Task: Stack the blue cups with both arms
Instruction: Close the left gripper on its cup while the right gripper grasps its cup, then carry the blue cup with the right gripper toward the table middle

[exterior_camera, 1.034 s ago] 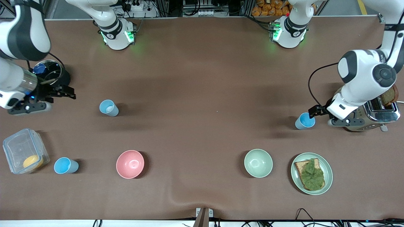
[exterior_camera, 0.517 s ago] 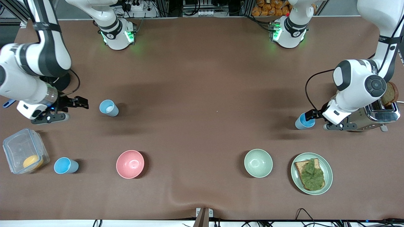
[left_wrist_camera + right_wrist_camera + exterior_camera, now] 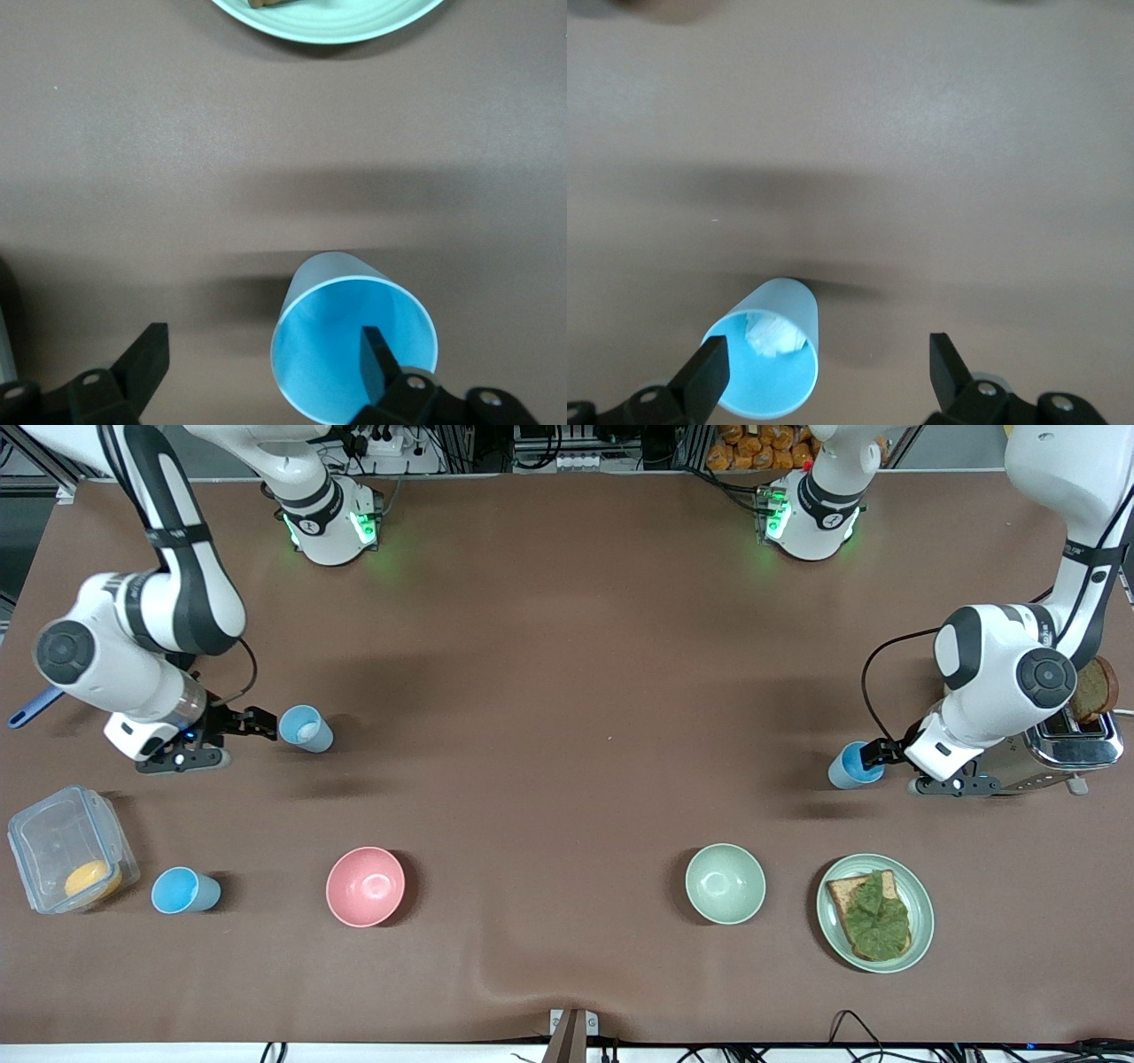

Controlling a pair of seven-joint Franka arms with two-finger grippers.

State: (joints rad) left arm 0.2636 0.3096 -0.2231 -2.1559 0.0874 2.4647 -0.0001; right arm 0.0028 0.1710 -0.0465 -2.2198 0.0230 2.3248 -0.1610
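From the front view, three small light-blue plastic cups stand on the brown table. The left gripper [image 3: 873, 753] is at the cup beside the toaster [image 3: 855, 766]. The right gripper [image 3: 259, 723] is at the cup with white bits inside [image 3: 306, 729]. The third cup [image 3: 184, 891] stands between the clear box and the pink bowl, nearer the camera. There are two bowls, pink and pale green.

In the left wrist view, the jaws are open, with one finger [image 3: 379, 363] inside the cup. It holds nothing yet.

In the right wrist view, the jaws are wide open, one finger [image 3: 704, 376] above the cup's rim.

Both arms seem to be lining up to grab. Next, each should close on its cup's wall.
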